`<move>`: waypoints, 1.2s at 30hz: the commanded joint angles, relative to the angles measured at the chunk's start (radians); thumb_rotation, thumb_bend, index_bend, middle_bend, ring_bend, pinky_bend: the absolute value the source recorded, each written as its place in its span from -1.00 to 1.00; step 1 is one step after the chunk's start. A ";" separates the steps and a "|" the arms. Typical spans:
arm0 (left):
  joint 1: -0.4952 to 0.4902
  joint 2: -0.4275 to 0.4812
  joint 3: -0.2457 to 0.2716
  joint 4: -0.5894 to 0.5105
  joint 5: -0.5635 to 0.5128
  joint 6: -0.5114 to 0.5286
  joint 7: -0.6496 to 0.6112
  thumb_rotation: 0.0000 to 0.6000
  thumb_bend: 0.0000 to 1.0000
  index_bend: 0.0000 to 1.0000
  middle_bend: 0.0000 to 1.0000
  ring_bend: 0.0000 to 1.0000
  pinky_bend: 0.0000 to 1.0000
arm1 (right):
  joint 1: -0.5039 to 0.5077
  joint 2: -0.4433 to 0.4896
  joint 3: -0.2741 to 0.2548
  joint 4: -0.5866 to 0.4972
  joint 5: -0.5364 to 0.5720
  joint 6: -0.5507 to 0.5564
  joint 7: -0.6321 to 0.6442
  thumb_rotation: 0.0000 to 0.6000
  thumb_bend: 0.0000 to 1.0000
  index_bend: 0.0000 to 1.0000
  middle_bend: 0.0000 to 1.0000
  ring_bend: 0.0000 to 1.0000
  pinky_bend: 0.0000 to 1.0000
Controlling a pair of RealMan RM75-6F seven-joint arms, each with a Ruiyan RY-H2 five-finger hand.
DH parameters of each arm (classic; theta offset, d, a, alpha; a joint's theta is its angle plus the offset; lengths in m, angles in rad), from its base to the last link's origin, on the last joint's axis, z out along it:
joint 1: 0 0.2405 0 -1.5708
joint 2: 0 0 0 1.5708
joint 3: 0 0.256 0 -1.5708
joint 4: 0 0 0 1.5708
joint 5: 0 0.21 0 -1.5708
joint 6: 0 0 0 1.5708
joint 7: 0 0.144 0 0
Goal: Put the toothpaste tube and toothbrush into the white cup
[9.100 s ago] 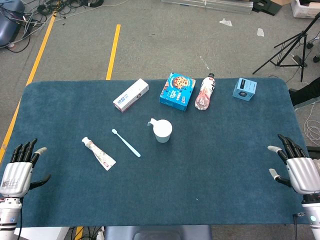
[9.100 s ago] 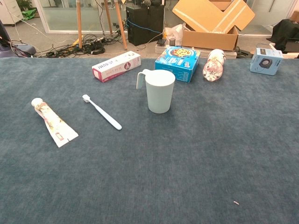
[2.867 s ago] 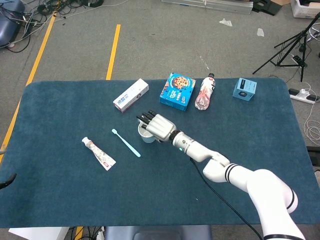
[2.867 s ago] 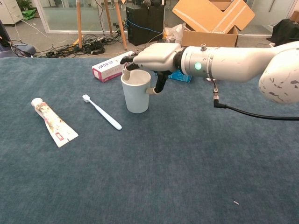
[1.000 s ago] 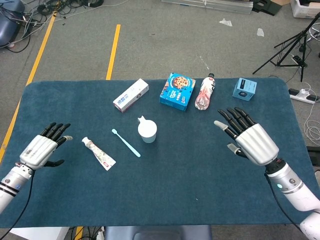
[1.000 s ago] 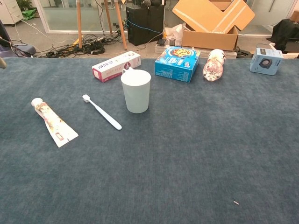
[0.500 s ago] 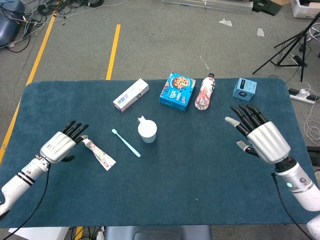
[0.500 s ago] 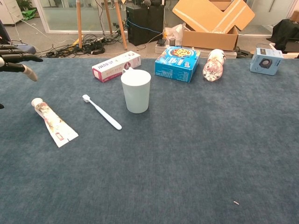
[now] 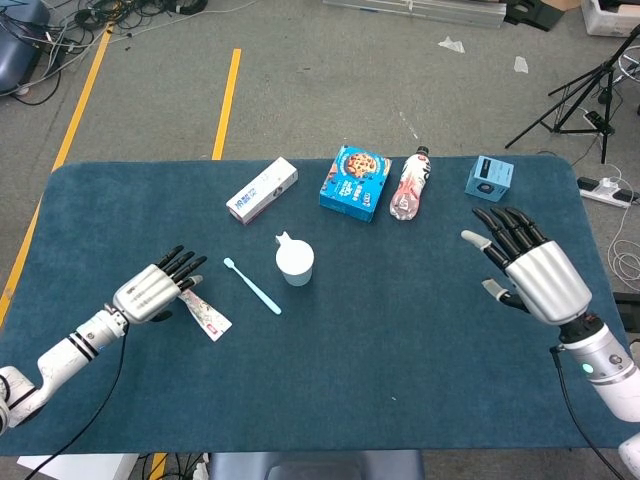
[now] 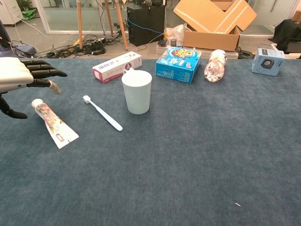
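Cup [image 9: 294, 264], one toothbrush [image 9: 252, 286], one toothpaste tube [image 9: 203, 310]

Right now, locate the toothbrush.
Head view: the toothbrush lies flat left of centre, between the toothpaste tube and the white cup.

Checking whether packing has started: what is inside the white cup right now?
From above, the white plastic cup shows only a bare interior; the floral-patterned toothpaste tube and light blue toothbrush lie on the blue cloth-covered table. The chest view hides the cup's bottom.
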 commanded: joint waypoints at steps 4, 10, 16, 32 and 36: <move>-0.029 -0.043 0.020 0.047 -0.001 -0.015 -0.017 1.00 -0.70 -0.58 -1.00 -1.00 -1.00 | -0.007 -0.001 0.006 0.011 0.004 -0.003 0.014 1.00 -0.60 -0.57 -1.00 -1.00 -0.75; -0.054 -0.075 0.038 0.085 -0.008 -0.046 -0.016 1.00 -0.70 -0.58 -1.00 -1.00 -1.00 | -0.013 -0.003 0.011 0.027 0.007 -0.006 0.034 1.00 -0.60 -0.57 -1.00 -1.00 -0.75; -0.071 -0.099 0.049 0.107 -0.025 -0.083 0.003 1.00 -0.70 -0.54 -1.00 -1.00 -1.00 | -0.020 -0.004 0.015 0.040 0.009 -0.006 0.051 1.00 -0.60 -0.57 -1.00 -1.00 -0.75; -0.082 -0.108 0.059 0.096 -0.085 -0.139 0.060 1.00 -0.70 -0.13 -1.00 -1.00 -1.00 | -0.029 -0.017 0.020 0.072 0.010 -0.015 0.083 1.00 -0.60 -0.57 -1.00 -1.00 -0.75; -0.080 -0.104 0.054 0.083 -0.105 -0.152 0.077 1.00 -0.70 -0.09 -1.00 -1.00 -1.00 | -0.028 -0.023 0.019 0.078 0.010 -0.023 0.084 1.00 -0.60 -0.57 -1.00 -1.00 -0.75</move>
